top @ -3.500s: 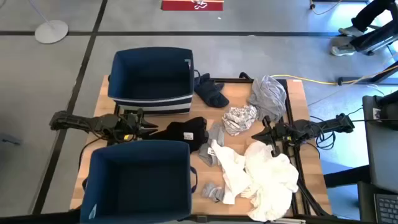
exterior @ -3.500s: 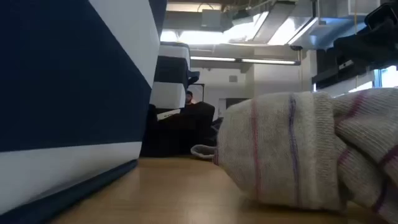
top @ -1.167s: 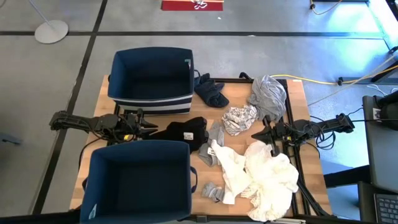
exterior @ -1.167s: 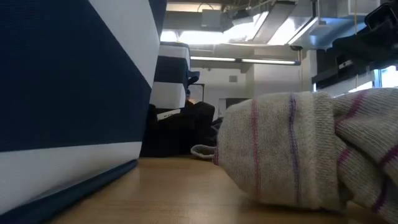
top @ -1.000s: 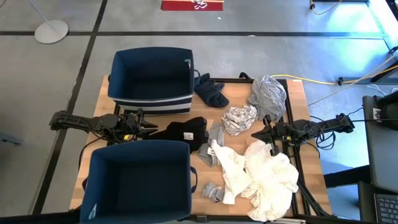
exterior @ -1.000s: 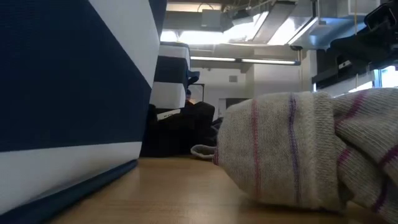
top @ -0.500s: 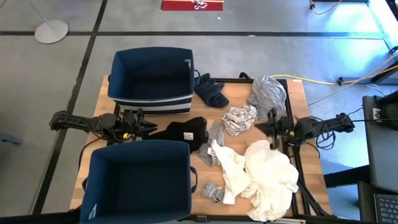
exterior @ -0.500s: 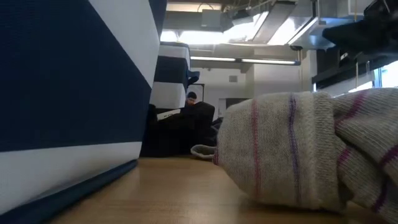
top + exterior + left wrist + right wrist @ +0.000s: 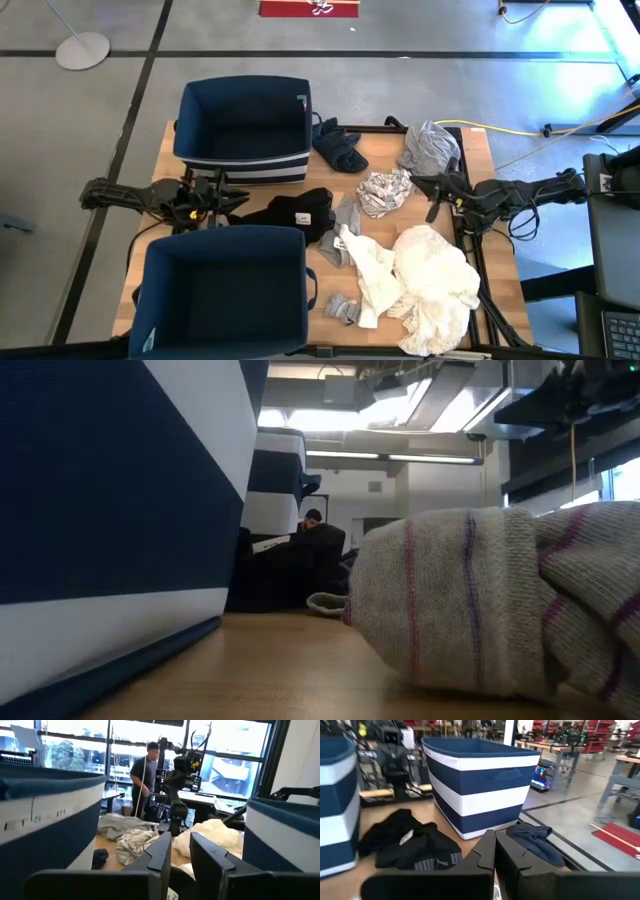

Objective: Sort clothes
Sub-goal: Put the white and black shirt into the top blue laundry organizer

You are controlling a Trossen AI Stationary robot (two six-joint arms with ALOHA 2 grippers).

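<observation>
The clothes lie on the wooden table [image 9: 475,150]: a black garment [image 9: 295,212], a navy one [image 9: 338,148], a light grey one [image 9: 430,148], a grey-white patterned one [image 9: 385,190], a white pile [image 9: 430,285] and grey socks [image 9: 340,307]. My left gripper [image 9: 235,198] is narrowly open between the two bins, just left of the black garment, and touches nothing. My right gripper [image 9: 428,188] is shut and empty beside the patterned garment, below the light grey one. In the right wrist view the black garment [image 9: 410,845] and the navy one [image 9: 535,837] lie ahead of its fingers.
Two navy-and-white fabric bins stand at the left, one far [image 9: 245,125], one near [image 9: 220,290]. A striped cream cloth [image 9: 470,610] fills the low view beside the near bin [image 9: 100,510]. A person [image 9: 145,775] stands beyond the table's right side.
My right gripper has risen and gone toward the table's far edge, from beside the white pile to beside the patterned garment. My left gripper has shifted slightly toward the far edge. The clothes have stayed where they were.
</observation>
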